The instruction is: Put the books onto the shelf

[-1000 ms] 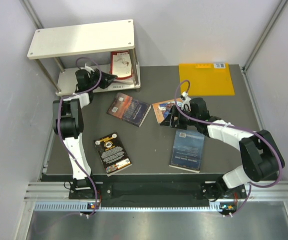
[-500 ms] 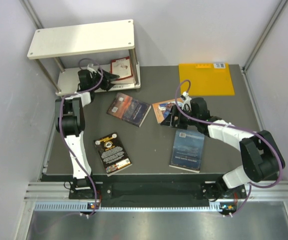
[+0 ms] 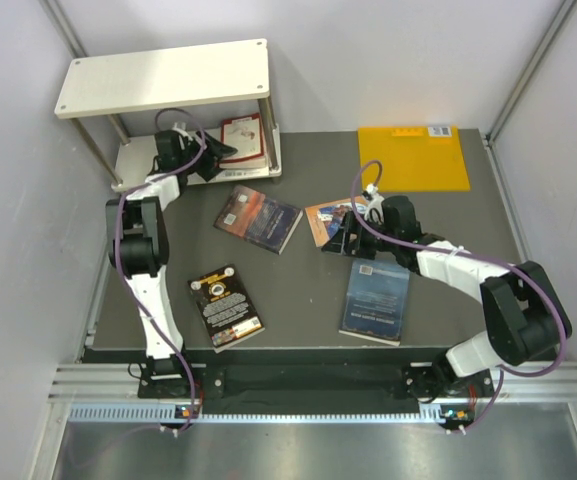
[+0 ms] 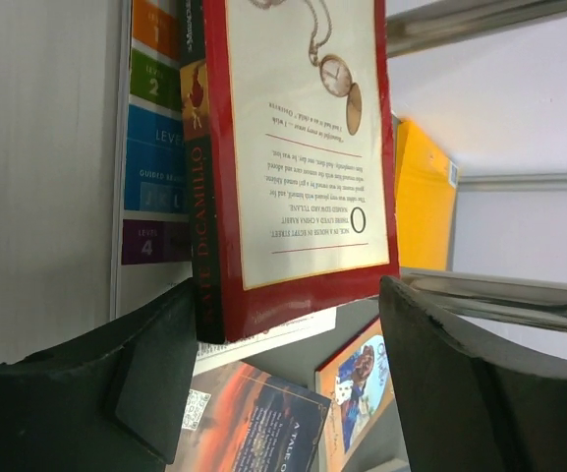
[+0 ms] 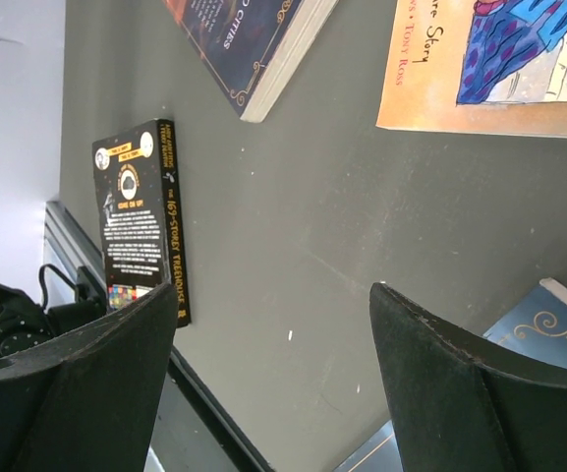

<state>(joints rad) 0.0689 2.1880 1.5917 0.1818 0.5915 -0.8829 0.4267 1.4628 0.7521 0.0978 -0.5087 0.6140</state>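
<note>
At the far left corner of the dark grey surface [image 3: 298, 290], the left arm is stretched forward to the small two-tier shelf of cream-white boards on thin metal legs [image 3: 163, 77], its left hand [image 3: 216, 158] level with the lower board. The fingers stand apart. In the left wrist view the near edge of the thin red-and-white paperback [image 4: 303, 147] sits between them, and neither finger presses on it.

This paperback lies flat at the right end of the lower board, back cover up: a cream panel with small print and a pocket watch on a chain, framed in red. A white sheet with coloured level tabs [image 4: 155, 147] shows from under its spine side.

The right arm bends across the middle of the surface. Its right hand [image 3: 336, 235] hangs with fingers apart and nothing between them, just beside the orange-brown book with a blue picture [image 3: 323, 212].

Also flat on the surface are:
- the dark book with a reddish glow [image 3: 258, 218]
- the dark blue book [image 3: 376, 300]
- the black book with gold ornament [image 3: 225, 305]
</note>
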